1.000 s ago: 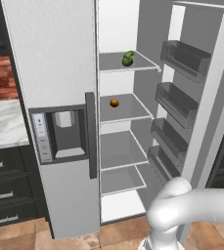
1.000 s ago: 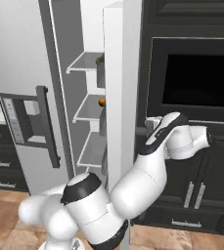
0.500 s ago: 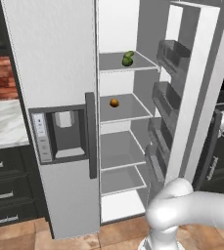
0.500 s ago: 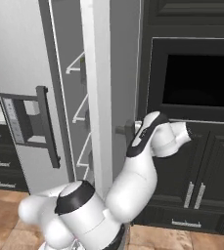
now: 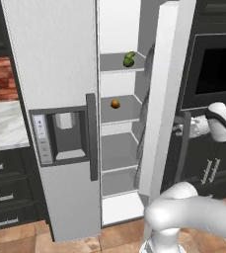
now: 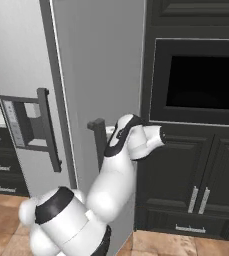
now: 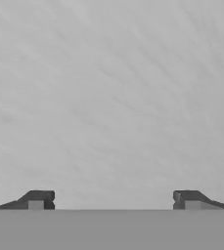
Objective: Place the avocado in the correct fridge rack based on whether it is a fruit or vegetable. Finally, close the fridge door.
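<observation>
Now, avocado (image 5: 129, 62): dark green, on the top fridge shelf (image 5: 115, 67), touching a paler green item (image 5: 130, 54) behind it.
Fridge door (image 5: 163, 94): part-way shut — its outer face fills the hand view.
Gripper (image 7: 113, 200): fingers spread wide, holding nothing, pressed near the door by its dark handle (image 6: 99, 141).
Orange ball (image 5: 115, 104): one shelf lower.

The fridge door (image 5: 160, 94) stands partly open, its edge toward the camera; the avocado (image 5: 128, 62) sits on the upper rack (image 5: 114, 64), an orange ball (image 5: 115, 104) on the rack below
</observation>
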